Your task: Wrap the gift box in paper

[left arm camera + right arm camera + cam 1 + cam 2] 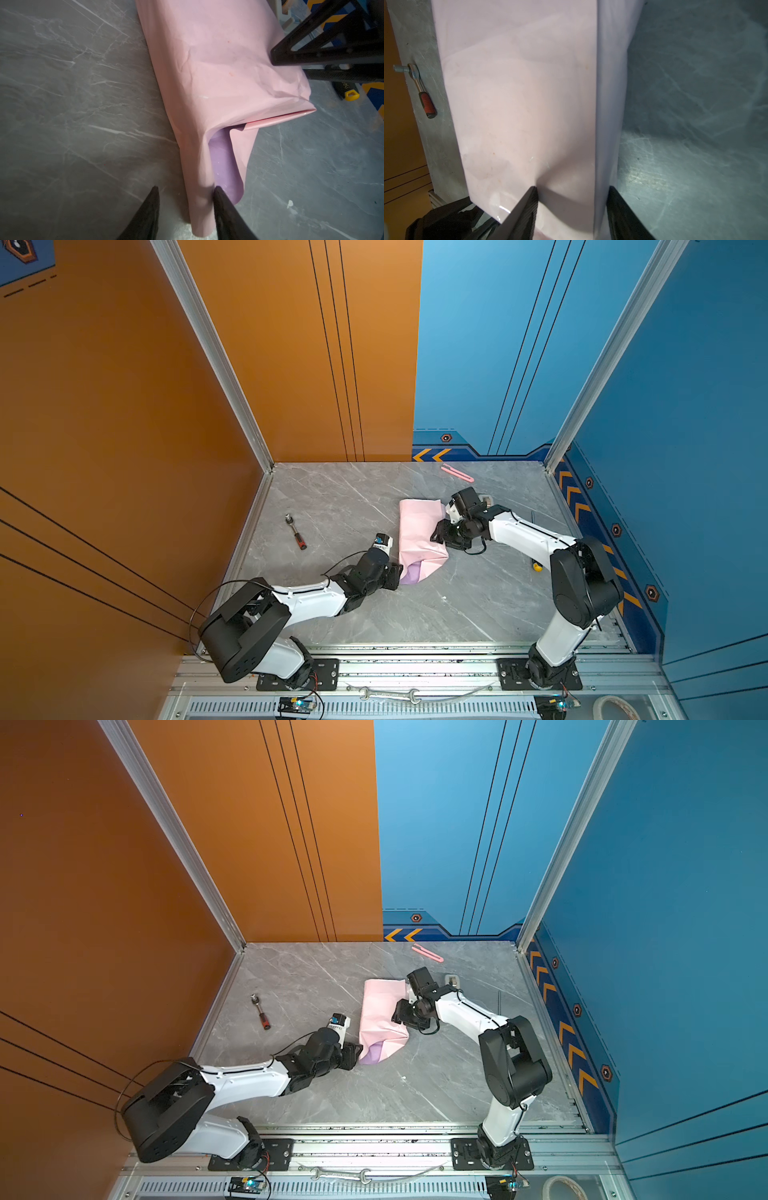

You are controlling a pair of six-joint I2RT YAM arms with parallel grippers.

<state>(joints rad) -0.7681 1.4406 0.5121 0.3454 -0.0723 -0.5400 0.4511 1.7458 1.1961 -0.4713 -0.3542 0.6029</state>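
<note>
Grey, white-veined marble is seen as the surface of the table [332,497]. It is closed in by an orange wall [124,406] on the left and far left and a blue wall [478,344] on the far right and right, with aluminium posts [216,352] set at the far corners.

Near the middle of the table the paper [417,526] is folded over into a long parcel. Its pale pink side is turned outward, and its lilac side is shown only inside the open near end. The gift box itself is hidden under it.

The left gripper [186,188] is held low at that near end, its jaws spread with the loose pink flap between them. One finger touches the flap and the other is clear of it.

The right gripper [572,187] is set astride the parcel's right edge. One finger [527,207] is pressed on the top face and the other stands beside the side wall. Whether the parcel is clamped cannot be told.

A red-handled ratchet [296,531] is seen on the left of the table, a pink cutter [457,472] by the far wall, and a spanner [388,696] on the near rail.
</note>
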